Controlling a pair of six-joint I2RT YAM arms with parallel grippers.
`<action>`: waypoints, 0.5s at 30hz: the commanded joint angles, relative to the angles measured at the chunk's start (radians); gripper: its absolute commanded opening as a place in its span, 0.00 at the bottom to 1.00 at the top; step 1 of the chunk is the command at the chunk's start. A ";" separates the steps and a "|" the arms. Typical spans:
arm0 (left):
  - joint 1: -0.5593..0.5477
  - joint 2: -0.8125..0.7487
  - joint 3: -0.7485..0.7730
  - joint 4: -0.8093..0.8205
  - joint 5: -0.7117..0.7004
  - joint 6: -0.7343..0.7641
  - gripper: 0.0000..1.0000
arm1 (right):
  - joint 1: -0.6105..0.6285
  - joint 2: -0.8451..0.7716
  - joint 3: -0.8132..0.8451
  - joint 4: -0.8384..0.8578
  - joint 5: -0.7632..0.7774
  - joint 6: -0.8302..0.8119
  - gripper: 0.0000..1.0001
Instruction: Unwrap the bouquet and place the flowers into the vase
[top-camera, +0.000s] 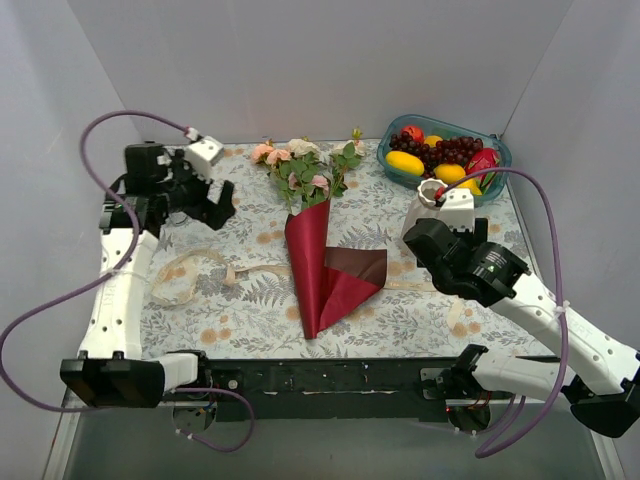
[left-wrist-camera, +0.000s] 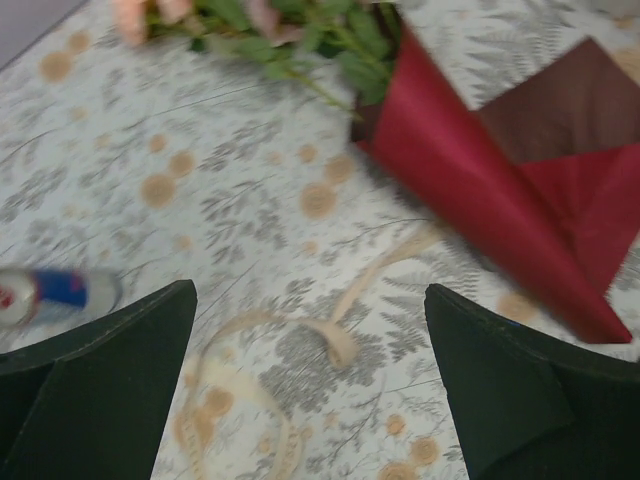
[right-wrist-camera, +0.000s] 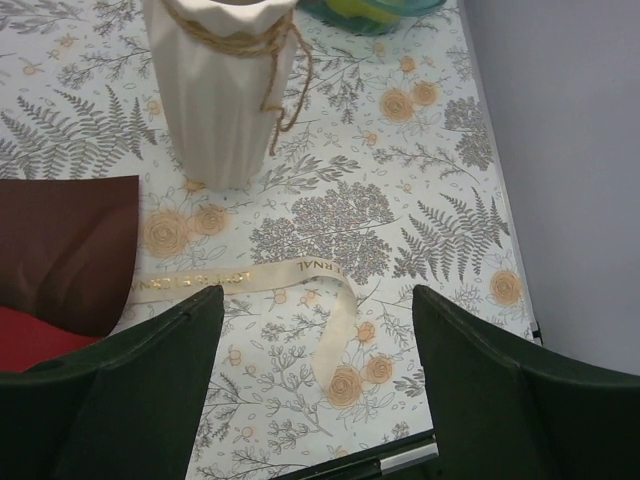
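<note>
The left claw (left-wrist-camera: 310, 385) is released, its two dark fingers (left-wrist-camera: 100, 380) wide apart with nothing between them. It hangs over the left part of the counter (top-camera: 230, 320), above loose loops of cream ribbon (left-wrist-camera: 335, 335) lying flat on the flowered cloth. The right claw (right-wrist-camera: 315, 390) is released too and holds nothing. It sits over the right side, above another stretch of the same ribbon.

Just beyond the right claw the vase (right-wrist-camera: 220, 90) stands upright, white and ribbed, with twine round its neck. It is near the teal fruit bowl (top-camera: 503, 155) in the far right corner.

The bouquet (top-camera: 310, 250) lies in the middle of the counter with its tip toward the near edge. One flap of the dark red paper (top-camera: 352, 268) is folded open to the right. The flowers (top-camera: 300, 165) are in the cone's mouth, their heads toward the far edge.
</note>
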 joint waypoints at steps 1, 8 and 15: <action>-0.225 0.057 -0.074 0.061 0.116 -0.051 0.98 | 0.021 0.004 0.009 0.110 -0.030 -0.051 0.84; -0.252 0.165 -0.203 0.291 0.328 -0.041 0.98 | 0.032 -0.109 -0.058 0.279 -0.140 -0.184 0.81; -0.253 0.396 -0.195 0.392 0.411 -0.051 0.98 | 0.036 -0.161 -0.112 0.332 -0.196 -0.258 0.77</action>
